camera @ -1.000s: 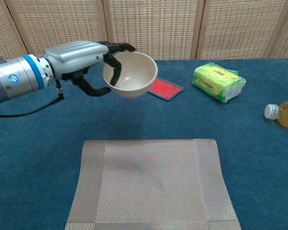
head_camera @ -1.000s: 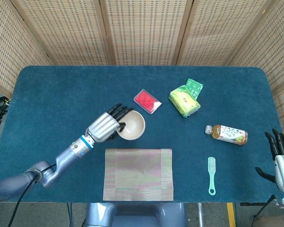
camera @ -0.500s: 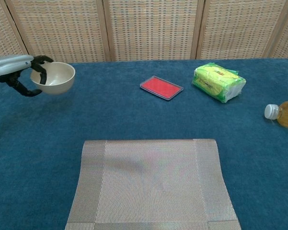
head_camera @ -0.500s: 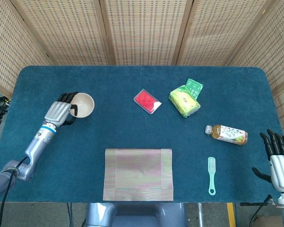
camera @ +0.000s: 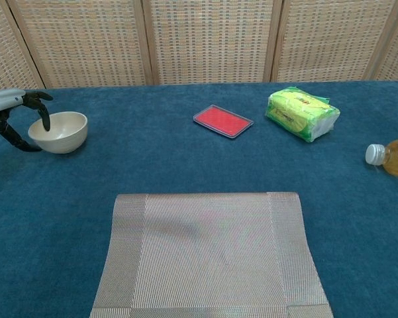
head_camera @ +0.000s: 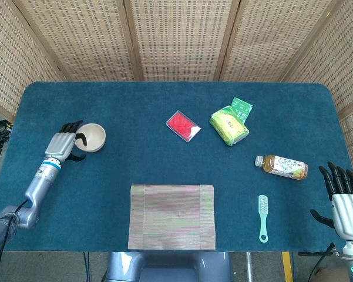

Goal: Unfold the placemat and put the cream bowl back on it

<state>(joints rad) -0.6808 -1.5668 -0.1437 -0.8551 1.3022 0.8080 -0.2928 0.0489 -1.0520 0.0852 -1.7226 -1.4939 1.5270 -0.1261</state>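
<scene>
Left hand (head_camera: 62,144) grips the rim of the cream bowl (head_camera: 91,137), which sits on the table (head_camera: 135,111) at far left. Right hand (head_camera: 345,201), fingers spread and holding nothing, hovers at the right edge. Placemat (head_camera: 171,216) lies flat at front centre, well apart from the bowl.
</scene>
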